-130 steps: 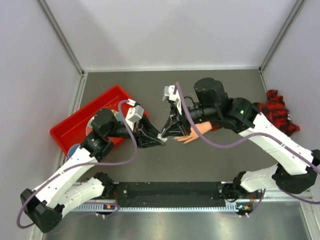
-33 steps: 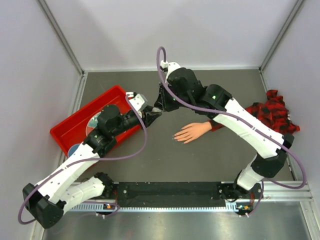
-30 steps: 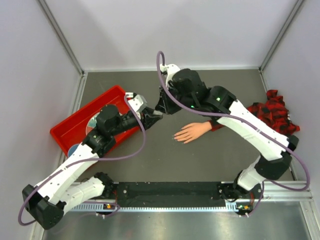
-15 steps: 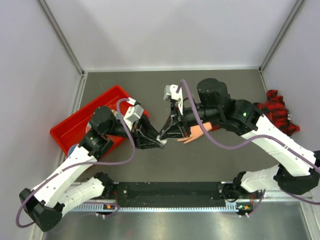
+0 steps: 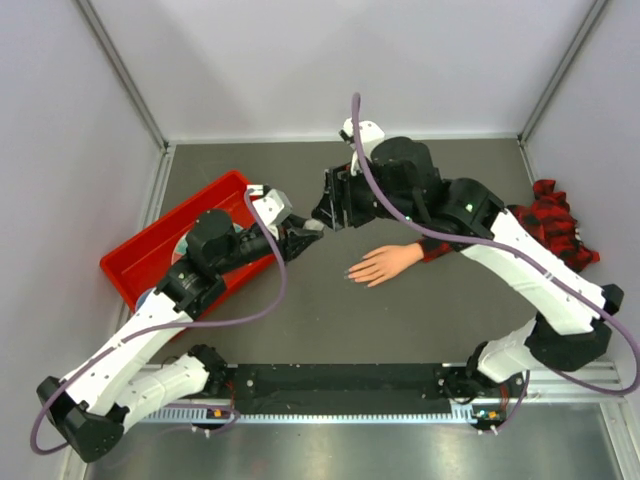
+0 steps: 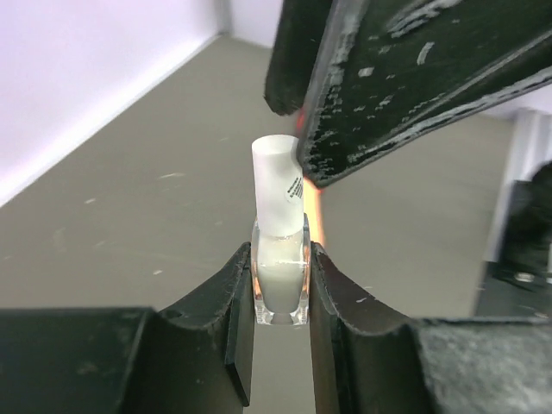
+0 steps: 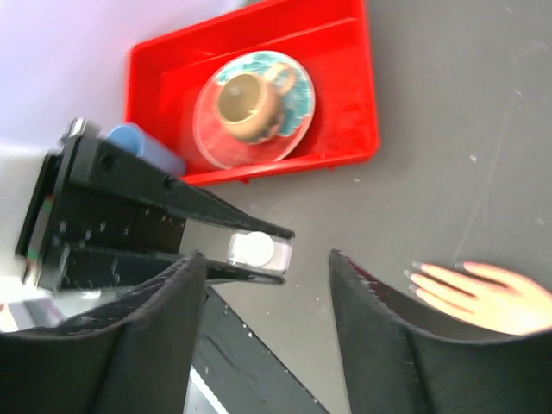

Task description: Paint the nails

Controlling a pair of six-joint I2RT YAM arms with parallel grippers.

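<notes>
The peach fake hand (image 5: 386, 264) lies palm down mid-table, its plaid sleeve (image 5: 548, 232) running right. Its nails (image 5: 351, 274) point left; they also show in the right wrist view (image 7: 420, 272). My left gripper (image 5: 311, 229) is shut on a small clear bottle (image 6: 281, 274) with a white cap (image 6: 278, 184), held upright above the table. My right gripper (image 5: 327, 207) is open and empty, just right of the bottle and a little higher; its fingers (image 6: 392, 82) are close to the cap (image 7: 254, 248). Both grippers are slightly left of and beyond the hand's fingertips.
A red tray (image 5: 141, 246) sits at the left with a brown cup on a patterned saucer (image 7: 255, 106) and a blue object (image 7: 144, 147). White walls enclose the grey table. A black rail (image 5: 340, 389) runs along the near edge.
Both grippers have moved away from the hand's fingertips, toward the far wall. The left gripper still holds the bottle; the right gripper now sits just right of its cap and a little higher.
</notes>
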